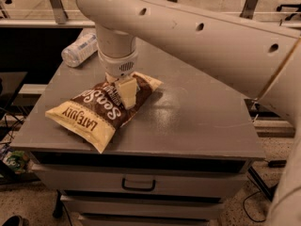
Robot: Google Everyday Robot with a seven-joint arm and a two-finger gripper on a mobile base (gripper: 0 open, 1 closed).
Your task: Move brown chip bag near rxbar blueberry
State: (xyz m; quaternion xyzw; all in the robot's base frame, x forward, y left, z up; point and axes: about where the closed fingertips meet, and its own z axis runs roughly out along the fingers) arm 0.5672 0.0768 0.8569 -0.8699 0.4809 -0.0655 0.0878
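The brown chip bag (pixel 96 111) lies flat on the left half of the grey cabinet top (pixel 197 121), its cream "LATE JULY" end toward the front left corner. My gripper (pixel 125 97) points straight down from the white wrist and rests on the far half of the bag, over its dark brown middle. The bag is not lifted. The rxbar blueberry is hidden, with my large white arm covering the back right of the cabinet top.
A clear plastic water bottle (pixel 79 49) lies on its side at the back left corner. The cabinet has drawers (pixel 138 185) below its front edge. My arm spans the back and right of the view.
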